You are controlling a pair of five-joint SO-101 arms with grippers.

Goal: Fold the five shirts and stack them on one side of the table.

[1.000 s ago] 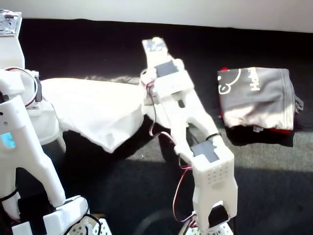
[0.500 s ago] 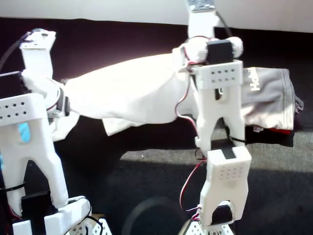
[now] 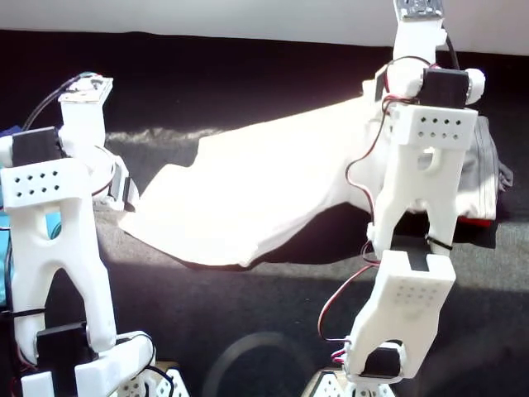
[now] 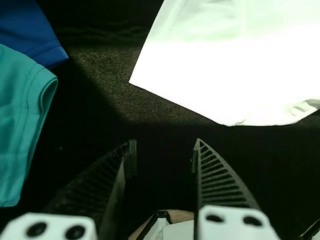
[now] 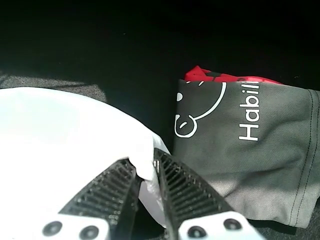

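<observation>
You had the right gripper (image 5: 145, 161) closed down to a narrow gap, its black ribbed fingers (image 5: 112, 186) pinching a fold of the white cotton shirt (image 5: 65, 127). That fabric bunched up between the two tips and spread away in a broad pale sheet to one side of them. Just beside the pinched fold lay the folded grey shirt with a white cartoon print (image 5: 250, 150), and a red shirt (image 5: 210, 75) showed as a strip under its far edge, the two making one stack on the black carpet-like tabletop (image 5: 100, 40).

From the high view, the white shirt (image 3: 273, 194) stretched across the middle of the tabletop (image 3: 248, 74), from close by your left arm (image 3: 50, 215) over to your right arm (image 3: 421, 165). The end at the right arm sat higher in the picture than the end at the left arm. The grey shirt (image 3: 486, 169) sat mostly behind the right arm, with the red one (image 3: 471, 221) peeking out along its near edge.

Your left gripper (image 4: 164, 150) hung over bare tabletop (image 4: 100, 100) with its fingers (image 4: 212, 175) spread apart and nothing between them. One edge and a corner of the white shirt (image 4: 240, 65) lay a little beyond those tips, not touching them. Off to the side, a teal shirt (image 4: 20, 125) lay on the tabletop, with a blue shirt (image 4: 30, 25) just past it.
</observation>
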